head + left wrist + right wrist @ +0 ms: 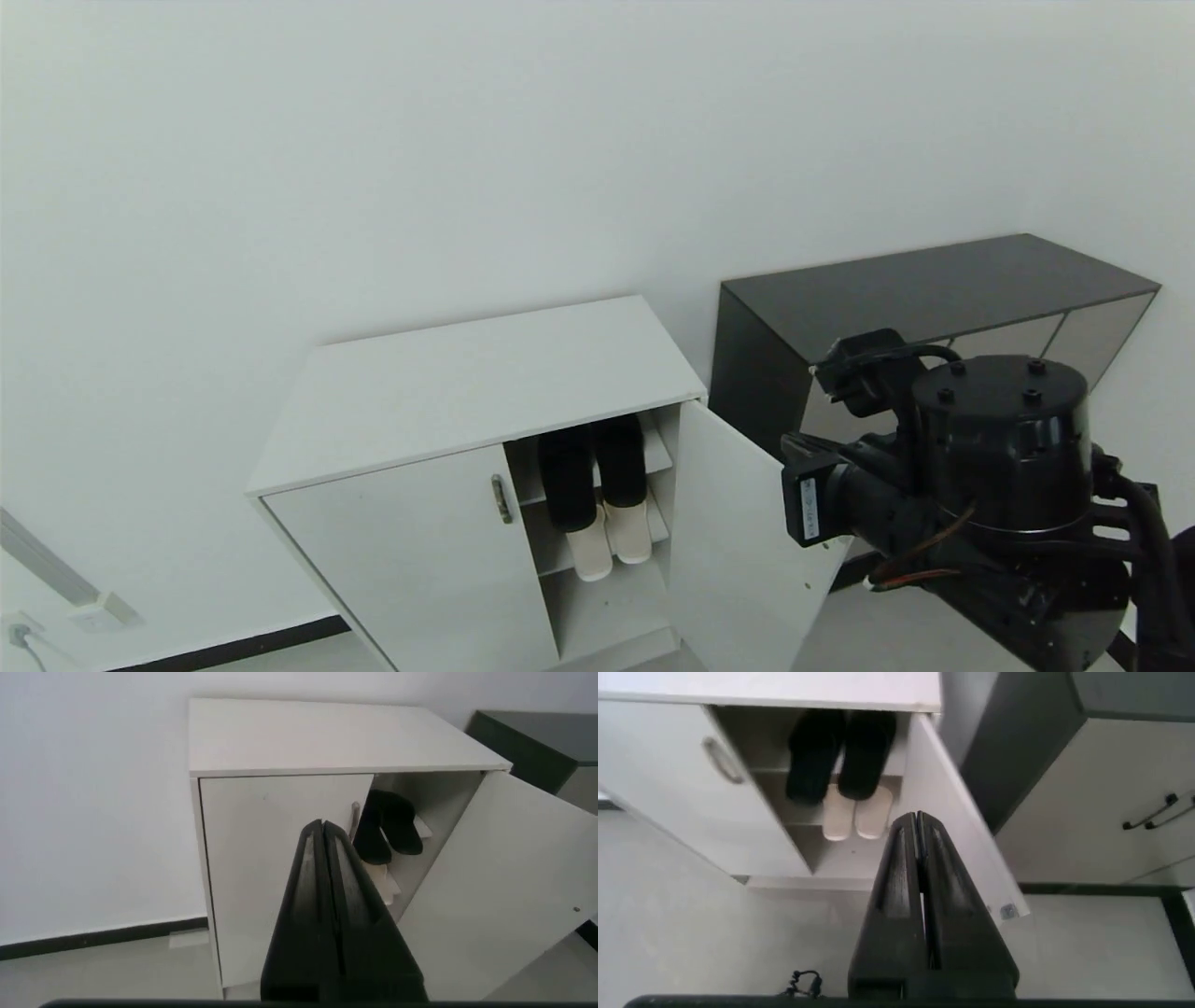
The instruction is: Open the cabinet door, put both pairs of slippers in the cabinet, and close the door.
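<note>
The right arm (999, 467) is black, with a glossy drum. Its biggest part is a round, drum-shaped housing (999, 420) with four small screws (945, 395) standing up from its flat top. A boxy block (840, 499) carries a white label (810, 509) with small dark print. A thick black cable (1153, 532) loops off the drum's side, and thin orange-red wires (906, 577) run beneath it.

The left gripper (323, 823) is black. It has two flat fingers (306, 891), narrow at the tips and widening back into a broad base, with a thin seam between them. The right gripper (918, 816) looks the same.
</note>
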Controlling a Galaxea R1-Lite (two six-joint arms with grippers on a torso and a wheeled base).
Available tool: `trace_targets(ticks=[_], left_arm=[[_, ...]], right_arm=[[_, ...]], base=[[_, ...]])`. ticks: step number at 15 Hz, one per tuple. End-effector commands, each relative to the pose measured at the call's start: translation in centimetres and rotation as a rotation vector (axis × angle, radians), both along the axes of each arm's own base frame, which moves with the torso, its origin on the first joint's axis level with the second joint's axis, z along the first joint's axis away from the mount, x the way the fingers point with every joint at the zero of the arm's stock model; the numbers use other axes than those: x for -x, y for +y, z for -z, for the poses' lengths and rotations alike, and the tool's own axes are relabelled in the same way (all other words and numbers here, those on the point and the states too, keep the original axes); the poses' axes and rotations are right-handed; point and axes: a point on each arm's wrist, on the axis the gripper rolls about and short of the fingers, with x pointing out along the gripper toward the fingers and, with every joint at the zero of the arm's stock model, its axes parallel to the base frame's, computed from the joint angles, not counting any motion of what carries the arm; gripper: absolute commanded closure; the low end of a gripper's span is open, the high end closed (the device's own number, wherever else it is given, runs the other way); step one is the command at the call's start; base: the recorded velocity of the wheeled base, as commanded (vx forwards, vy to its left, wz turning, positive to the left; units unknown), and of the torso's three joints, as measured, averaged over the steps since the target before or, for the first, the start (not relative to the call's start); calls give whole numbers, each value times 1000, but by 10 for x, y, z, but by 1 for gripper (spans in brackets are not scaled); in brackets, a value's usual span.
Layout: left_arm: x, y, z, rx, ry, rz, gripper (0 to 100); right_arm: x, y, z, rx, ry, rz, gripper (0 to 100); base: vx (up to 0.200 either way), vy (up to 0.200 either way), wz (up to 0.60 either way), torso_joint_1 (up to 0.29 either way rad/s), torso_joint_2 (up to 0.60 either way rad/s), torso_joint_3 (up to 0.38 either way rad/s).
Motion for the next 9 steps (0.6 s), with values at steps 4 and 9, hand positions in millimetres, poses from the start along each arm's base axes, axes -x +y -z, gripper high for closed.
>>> trace_targets(ticks=[4,9], left_arm=[[0,0,0,0,-1,0,100],[0,0,0,0,-1,0,100]], right_arm=[[-8,-1,4,10,-9,20,100],[-15,-7,4,21,-14,50,100]], base=[[-50,0,0,1,1,1],[-200,0,0,3,3,1]])
